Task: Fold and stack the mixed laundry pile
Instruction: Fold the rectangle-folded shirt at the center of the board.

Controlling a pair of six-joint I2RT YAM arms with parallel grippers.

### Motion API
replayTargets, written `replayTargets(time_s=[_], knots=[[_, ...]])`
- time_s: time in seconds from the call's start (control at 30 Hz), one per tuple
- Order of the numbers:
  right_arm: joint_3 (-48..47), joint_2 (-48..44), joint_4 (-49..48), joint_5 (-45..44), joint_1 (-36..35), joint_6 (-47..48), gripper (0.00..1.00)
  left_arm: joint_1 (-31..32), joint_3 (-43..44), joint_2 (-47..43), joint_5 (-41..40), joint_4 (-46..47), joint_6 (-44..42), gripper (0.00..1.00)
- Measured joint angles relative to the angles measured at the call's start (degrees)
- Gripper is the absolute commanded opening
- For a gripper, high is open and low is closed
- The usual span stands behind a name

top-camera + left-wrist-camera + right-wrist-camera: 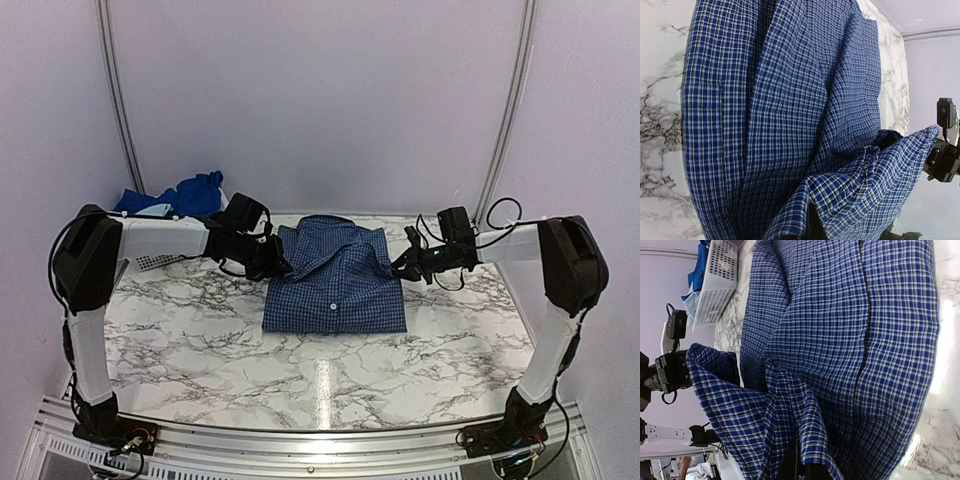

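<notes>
Marble-patterned table [200, 340] spreads beneath two robot arms at work on the laundry. A navy checked shirt [335, 290] lies at its centre, front up and already narrowed to a rough rectangle, collar toward the far wall. At back left the rest of the mixed laundry pile [190, 195], royal blue clothes and a sliver of paler blue, sits heaped at a white slatted basket [150, 262], well apart from the shirt and apparently waiting its turn. The left gripper [272, 262] and right gripper [405, 262] meet the shirt about halfway down its length, one at each side, a placing that would suit lifting the cloth evenly for a fold. Both pairs of jaws are closed tight, each pinching a raised flap of the checked cloth, as both wrist views show.
</notes>
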State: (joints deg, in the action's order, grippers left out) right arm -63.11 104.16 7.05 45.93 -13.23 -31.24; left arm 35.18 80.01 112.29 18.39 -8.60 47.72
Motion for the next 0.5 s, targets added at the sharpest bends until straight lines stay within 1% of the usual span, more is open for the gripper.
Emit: replayTargets(time_s=[0.1, 0.2, 0.23, 0.27, 0.3, 0.33, 0.4, 0.43, 0.5], knots=[[-2.3, 4.4, -0.5, 0.2, 0.3, 0.5, 0.01, -0.9, 4.1, 4.9, 0.2, -0.2, -0.6, 0.0], [-3.8, 7.3, -0.7, 0.3, 0.5, 0.8, 0.15, -1.4, 6.1, 7.7, 0.1, -0.3, -0.6, 0.12], [-4.3, 8.0, -0.7, 0.3, 0.6, 0.7, 0.22, -1.6, 6.5, 8.4, 0.1, -0.3, -0.4, 0.21], [-4.9, 8.5, -0.7, 0.3, 0.7, 0.9, 0.31, -1.7, 6.6, 8.8, 0.0, -0.3, -0.3, 0.33], [-5.5, 8.9, -0.5, 0.3, 0.9, 0.9, 0.36, -1.9, 6.6, 9.0, 0.0, -0.3, -0.2, 0.4], [-6.1, 9.1, -0.5, 0.2, 1.0, 0.7, 0.43, -2.1, 6.6, 9.1, -0.2, -0.4, -0.2, 0.46], [-7.3, 9.1, 0.2, 0.1, 1.5, 1.3, 0.57, -2.5, 6.6, 9.1, -0.6, -0.4, -0.3, 0.65], [-7.7, 8.7, 0.6, -0.2, 1.8, 1.5, 0.61, -2.7, 6.7, 9.0, -1.0, -0.4, -0.3, 0.75], [-8.2, 7.6, 1.6, -0.7, 2.5, 2.4, 0.63, -3.3, 6.7, 8.6, -2.2, -0.5, -0.5, 0.92]])
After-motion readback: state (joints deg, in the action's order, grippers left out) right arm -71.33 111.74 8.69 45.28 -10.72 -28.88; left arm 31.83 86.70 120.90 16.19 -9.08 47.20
